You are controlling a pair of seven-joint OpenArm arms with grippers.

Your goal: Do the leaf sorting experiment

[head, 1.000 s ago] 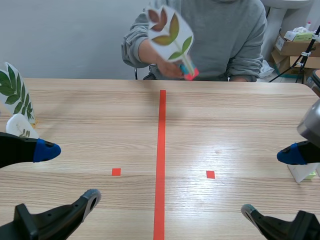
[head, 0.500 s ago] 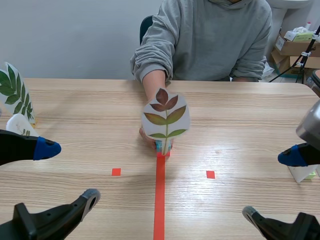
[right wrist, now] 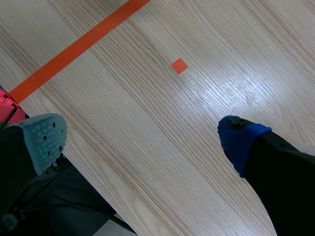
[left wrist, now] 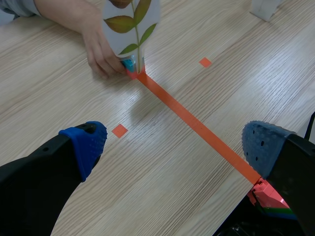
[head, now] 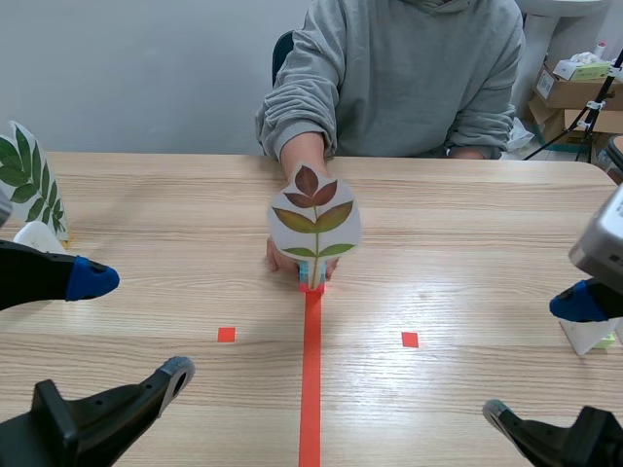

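Note:
A white leaf card [head: 314, 229] with brown, yellow-green and green leaves stands upright in a small red and blue holder [head: 311, 282] partway along the red centre line. A person's hand [head: 280, 259] grips the holder from behind. In the left wrist view the leaf card [left wrist: 133, 24] and the hand [left wrist: 101, 54] lie well ahead of my left gripper [left wrist: 174, 145], which is open. My left gripper [head: 134, 326] is held high at the near left, empty. My right gripper [head: 540, 360] is open at the near right. My right gripper [right wrist: 142, 140] is over bare wood.
A green leaf card [head: 24, 180] stands at the far left edge with a smaller white card [head: 39, 243] before it. A white holder [head: 589, 336] sits by the right edge. Small red squares [head: 226, 335] mark the table. The person sits across the table.
The person brought the leaf card down from the air and set it partway along the centre line, still holding its base. Both arms stayed nearly still.

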